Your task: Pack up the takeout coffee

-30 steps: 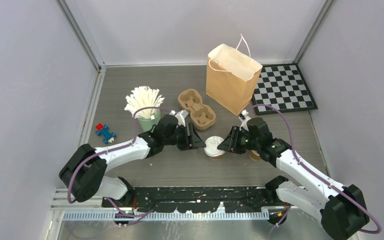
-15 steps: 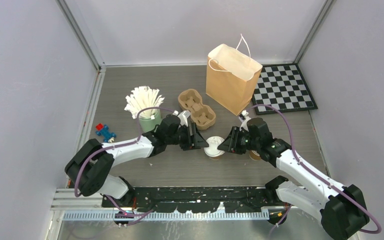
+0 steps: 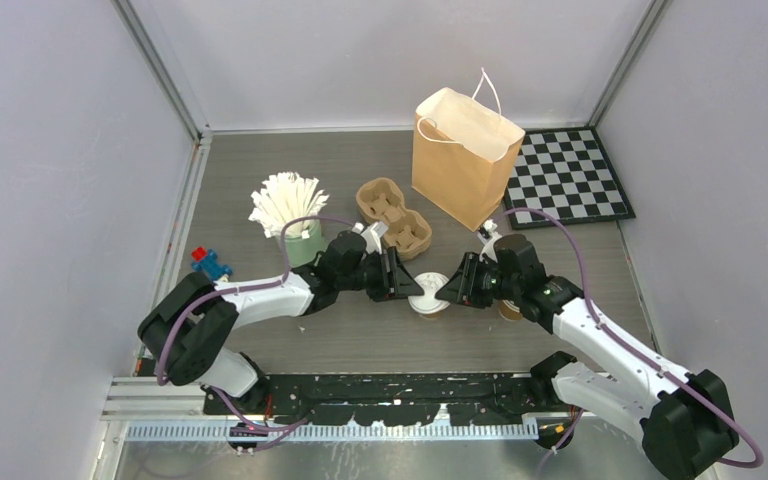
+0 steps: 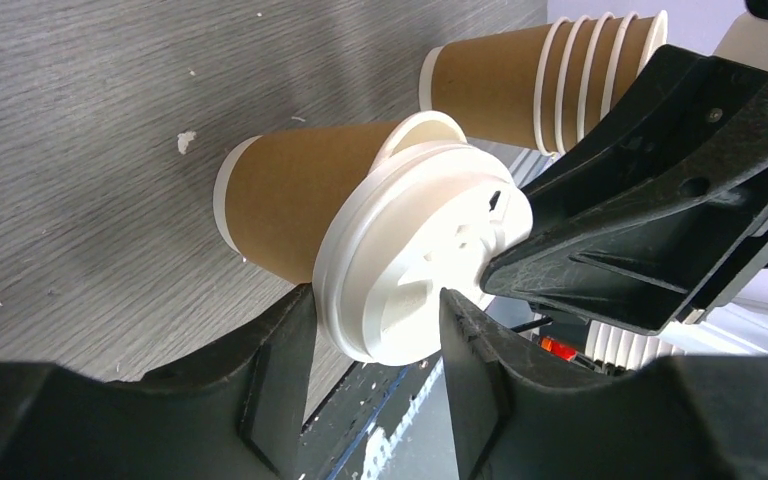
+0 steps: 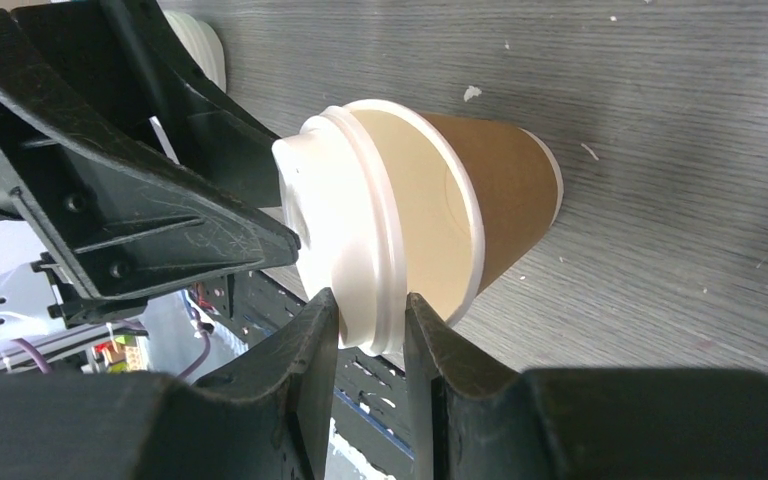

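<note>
The takeout coffee cup stands upright on the table, a little toward 6 o'clock from the middle, between the two arms. Its white lid sits tilted on the rim, so a part of the pale inside shows. The right gripper is closed on the edge of this lid. The left gripper has its fingers on both sides of the lid, but I cannot tell if they press it. A stack of paper cups is at 4 o'clock from the cup. The paper bag is at 12 o'clock and the cup carrier at 11 o'clock.
</note>
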Controlling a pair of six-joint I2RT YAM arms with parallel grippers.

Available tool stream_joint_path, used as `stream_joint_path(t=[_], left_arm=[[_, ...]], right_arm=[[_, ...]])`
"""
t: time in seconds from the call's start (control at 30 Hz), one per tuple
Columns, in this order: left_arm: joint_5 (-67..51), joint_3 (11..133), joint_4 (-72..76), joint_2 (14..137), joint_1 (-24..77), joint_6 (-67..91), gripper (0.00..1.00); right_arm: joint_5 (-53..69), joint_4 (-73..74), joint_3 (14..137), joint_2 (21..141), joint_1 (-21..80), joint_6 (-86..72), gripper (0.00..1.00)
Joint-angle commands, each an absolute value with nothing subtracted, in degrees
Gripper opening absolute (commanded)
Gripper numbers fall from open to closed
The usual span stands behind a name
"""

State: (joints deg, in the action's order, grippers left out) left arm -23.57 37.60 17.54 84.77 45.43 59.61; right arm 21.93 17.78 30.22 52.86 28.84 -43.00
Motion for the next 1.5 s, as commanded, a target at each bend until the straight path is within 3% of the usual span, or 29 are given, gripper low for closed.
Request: stream_joint_path(t=[0.0,0.3,1.47], left_arm=[[-23.48,39.11,21.36,83.25,45.97,60.19,0.48],[-22.74,39.32,21.00,83.06,46.11,60.22,0.42],[-19.46,45.83,9.58,84.60,47.10,55.87,0.44]], right_arm=[[21.17,18.39,33.50,51.52,28.58,-42.71,0.34],[18.59,21.37,34.76,51.25,28.63,-41.94,0.38],[13.37,25.34,36.59,49.80,28.62,-42.12,0.39]])
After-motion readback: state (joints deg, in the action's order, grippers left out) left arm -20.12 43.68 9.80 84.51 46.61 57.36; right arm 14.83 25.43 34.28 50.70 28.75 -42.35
